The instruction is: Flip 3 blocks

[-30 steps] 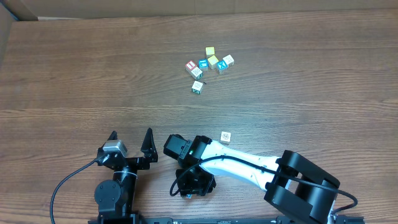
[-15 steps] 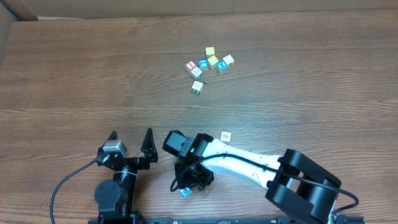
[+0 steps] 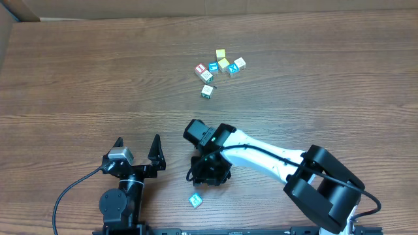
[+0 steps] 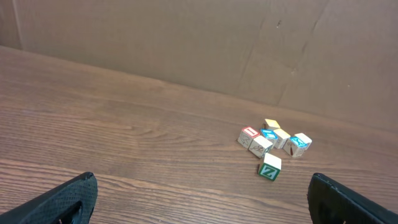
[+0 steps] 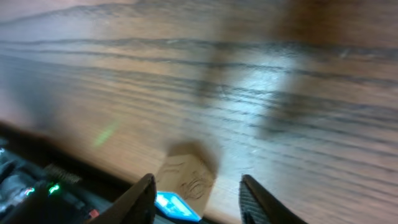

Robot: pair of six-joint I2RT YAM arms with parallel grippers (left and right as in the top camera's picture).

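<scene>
A small block [image 3: 195,200] lies on the table near the front edge, blue face up and its sides cream. In the right wrist view that block [image 5: 186,182] rests on the wood just beyond my right gripper [image 5: 198,200], whose jaws stand apart and hold nothing. From overhead the right gripper [image 3: 209,172] hangs a little behind the block, clear of it. More blocks sit in a cluster [image 3: 219,65] at the far middle, with a green-marked cube [image 3: 207,91] just in front. My left gripper [image 3: 137,149] is open and empty at the front left, facing the cluster [image 4: 272,135].
The cluster holds yellow-topped cubes [image 3: 221,53] and a blue cube with a white X [image 3: 233,70]. The right arm [image 3: 261,160] stretches low across the front right of the table. A cardboard wall [image 4: 186,43] closes the far side.
My right gripper has let go of the blue-faced block near the front edge and drawn back toward the table's middle. The arm now covers a loose cream cube seen earlier.
</scene>
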